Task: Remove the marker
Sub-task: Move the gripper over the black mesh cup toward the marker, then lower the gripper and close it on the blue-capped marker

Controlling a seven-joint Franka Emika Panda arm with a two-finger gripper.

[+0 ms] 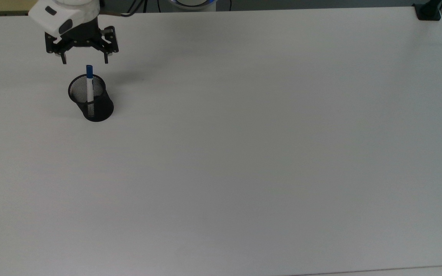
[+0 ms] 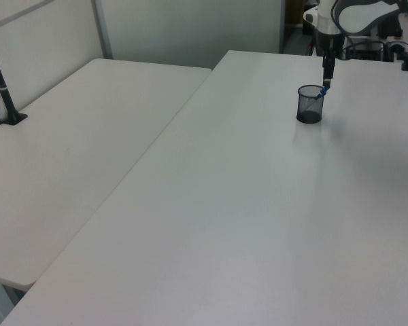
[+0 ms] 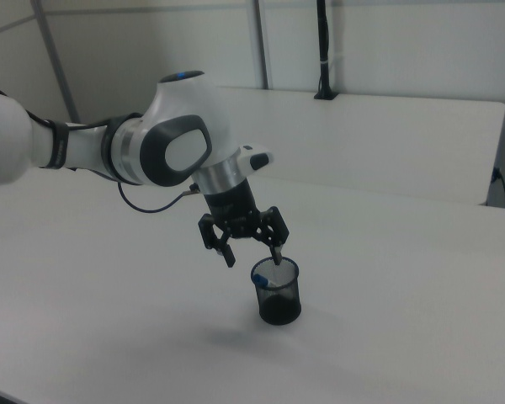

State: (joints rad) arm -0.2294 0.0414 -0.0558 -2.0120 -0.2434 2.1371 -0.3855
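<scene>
Bare table [image 1: 244, 153] all round, mesh cup [image 1: 92, 101] rim ringing marker [image 1: 89, 86]

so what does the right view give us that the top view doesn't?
Right view alone: the arm's white links and joint behind the pincer, seen from the side, and a second table with a black post.

Top view alone: the marker plainly, white barrel and blue cap above the rim, plus a black clamp at the table corner.

Both: the open pincer by the black mesh cup on the white table.
</scene>
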